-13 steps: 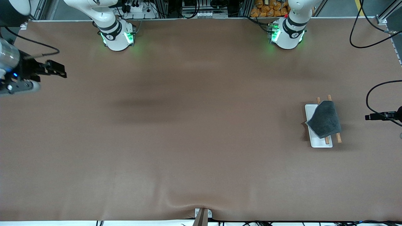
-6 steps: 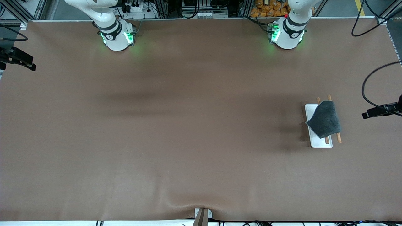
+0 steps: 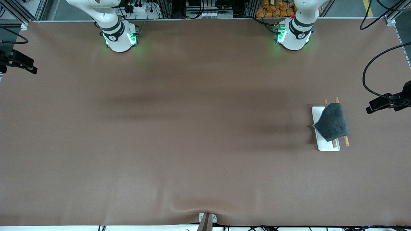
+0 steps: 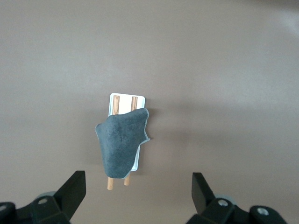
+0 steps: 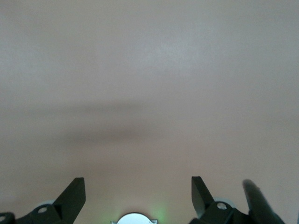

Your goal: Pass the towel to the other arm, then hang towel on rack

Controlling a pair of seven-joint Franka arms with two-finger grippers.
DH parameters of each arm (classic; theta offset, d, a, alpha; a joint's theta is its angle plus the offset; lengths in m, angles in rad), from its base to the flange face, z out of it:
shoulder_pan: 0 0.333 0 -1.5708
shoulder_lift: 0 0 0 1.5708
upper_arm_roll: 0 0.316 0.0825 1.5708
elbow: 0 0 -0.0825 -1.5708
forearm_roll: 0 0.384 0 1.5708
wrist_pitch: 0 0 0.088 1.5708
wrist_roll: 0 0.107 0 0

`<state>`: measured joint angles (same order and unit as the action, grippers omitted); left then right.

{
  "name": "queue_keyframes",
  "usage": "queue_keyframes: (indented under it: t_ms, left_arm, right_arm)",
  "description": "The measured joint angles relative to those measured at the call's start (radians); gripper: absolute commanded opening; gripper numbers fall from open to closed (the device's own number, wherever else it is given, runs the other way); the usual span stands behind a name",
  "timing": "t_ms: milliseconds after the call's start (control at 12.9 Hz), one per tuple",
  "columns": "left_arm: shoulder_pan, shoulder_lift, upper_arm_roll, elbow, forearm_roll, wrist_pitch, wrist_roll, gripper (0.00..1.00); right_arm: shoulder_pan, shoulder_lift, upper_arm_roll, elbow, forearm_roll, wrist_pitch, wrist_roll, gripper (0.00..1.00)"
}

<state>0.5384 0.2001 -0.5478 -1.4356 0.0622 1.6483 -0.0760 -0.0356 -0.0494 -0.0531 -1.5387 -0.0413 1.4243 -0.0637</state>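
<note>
The small dark grey soft towel lies draped across the 2 parallel light-brown wooden rods of the rack, which has a white rectangular base plate and stands on the brown table toward the left arm's end. The rod ends stick out past the cloth at both ends. The left gripper hangs above the table near that end, fingers spread wide and holding nothing. The right gripper waits above the right arm's end, likewise wide apart and empty.
</note>
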Motion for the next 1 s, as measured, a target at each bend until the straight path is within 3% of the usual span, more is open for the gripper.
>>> queue_keyframes:
  t_ms: [309,695,850,1004]
  left_arm:
    - [-0.051,-0.044,-0.010,0.002,-0.011,-0.055,0.002,1.00]
    - [-0.428,-0.136,0.348,-0.040,-0.016,-0.140,-0.031,1.00]
    - [-0.496,-0.168,0.410,-0.075,-0.017,-0.140,-0.033,1.00]
    - [-0.500,-0.198,0.418,-0.102,-0.019,-0.141,-0.033,1.00]
  right_arm:
    - [-0.070,0.001,0.043,0.000,0.006,0.073,-0.075,1.00]
    - [-0.082,0.001,0.069,0.000,0.027,0.086,-0.092,1.00]
    - [-0.082,0.001,0.070,-0.001,0.063,0.085,-0.085,1.00]
    - [-0.082,0.002,0.070,-0.002,0.070,0.077,-0.045,1.00]
